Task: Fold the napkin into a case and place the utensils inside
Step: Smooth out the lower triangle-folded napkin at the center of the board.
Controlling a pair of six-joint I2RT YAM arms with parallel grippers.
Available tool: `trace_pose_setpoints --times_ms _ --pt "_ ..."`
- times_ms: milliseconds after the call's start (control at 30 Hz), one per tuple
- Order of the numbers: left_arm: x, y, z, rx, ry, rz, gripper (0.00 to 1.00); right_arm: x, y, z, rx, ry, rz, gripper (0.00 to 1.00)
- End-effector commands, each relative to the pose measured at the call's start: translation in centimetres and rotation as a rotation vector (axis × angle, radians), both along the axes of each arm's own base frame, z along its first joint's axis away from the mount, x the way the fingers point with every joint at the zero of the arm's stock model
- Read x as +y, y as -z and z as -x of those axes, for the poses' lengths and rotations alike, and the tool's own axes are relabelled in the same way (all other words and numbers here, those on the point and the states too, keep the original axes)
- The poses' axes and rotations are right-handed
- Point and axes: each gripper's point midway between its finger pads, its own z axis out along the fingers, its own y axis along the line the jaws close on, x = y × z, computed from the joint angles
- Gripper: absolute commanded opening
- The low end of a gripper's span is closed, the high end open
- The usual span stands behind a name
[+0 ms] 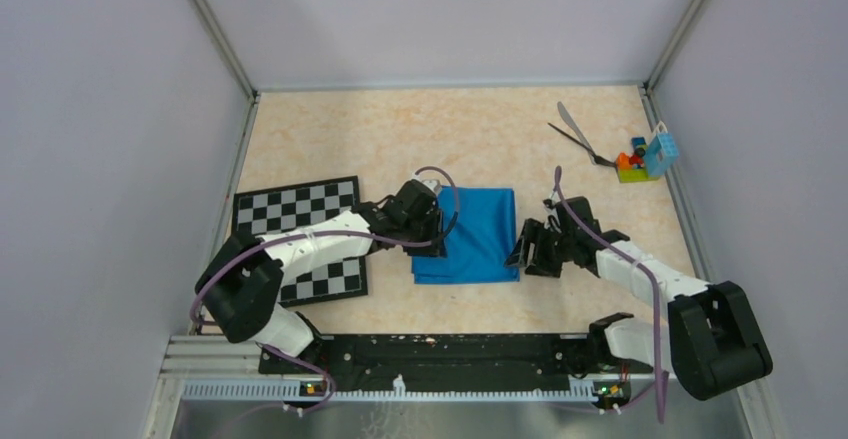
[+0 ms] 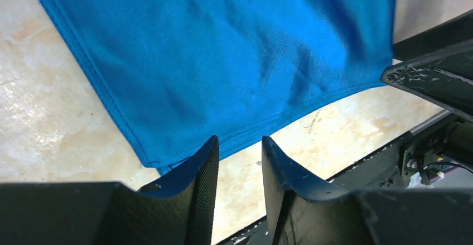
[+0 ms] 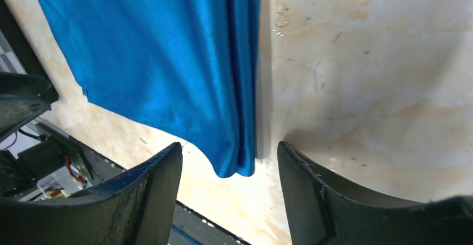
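As things lie now: napkin (image 1: 475,234) folded in layers mid-table, flat, too wide to count as a case
Left gripper (image 2: 240,142): at napkin's 9 o'clock edge, fingers apart, nothing between them, cloth hem just past the tips
Right gripper (image 3: 230,144): at napkin's 4 o'clock corner, fingers wide apart and straddling that folded corner, not pinching it
Utensils (image 1: 575,134): silver and black piece lying crossed at about 1 o'clock from napkin, well apart from it, next to toy blocks (image 1: 640,159)
Chessboard (image 1: 300,219): at 9 o'clock, under left arm, not involved
Step in hand, judged: brief pinch and tug at the right corner to straighten the folded cloth
Do it well: pinch all layers at the hem, not only the top one; tug just enough to straighten the edge, leave it lying flat
Risk: satin looks slippery, so layers may slide or fan out if the pinch is shallow
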Motion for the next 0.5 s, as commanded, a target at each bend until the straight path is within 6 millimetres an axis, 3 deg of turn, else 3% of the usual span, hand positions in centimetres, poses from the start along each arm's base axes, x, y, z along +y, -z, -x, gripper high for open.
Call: trace_pose_setpoints --times_ms 0,67,167,233,267,333,467 --pt "-0.2 -0.1 -0.4 -0.028 0.011 0.067 0.39 -0.1 0.8 0.4 0.014 -0.004 0.086 0.6" --pt "0.3 0.8 -0.3 -0.015 0.005 0.055 0.38 -0.6 1.3 0.9 0.026 0.01 0.11 0.52" --pt "0.9 2.0 0.3 0.004 0.0 0.046 0.37 -1.3 1.7 1.1 0.025 0.025 0.138 0.32" --pt "1.1 2.3 0.8 0.014 0.0 0.054 0.36 -1.6 2.1 0.9 0.02 0.045 0.155 0.14" --pt "1.2 2.3 1.0 0.019 -0.001 0.061 0.36 -1.9 2.4 0.8 0.031 0.058 0.173 0.01" --pt "1.3 1.4 1.3 0.011 0.002 0.078 0.36 -2.3 2.7 0.6 0.041 0.078 0.201 0.0" --pt "2.1 -2.3 0.7 -0.071 -0.007 0.087 0.38 -3.2 2.6 0.0 0.016 0.123 0.243 0.0"
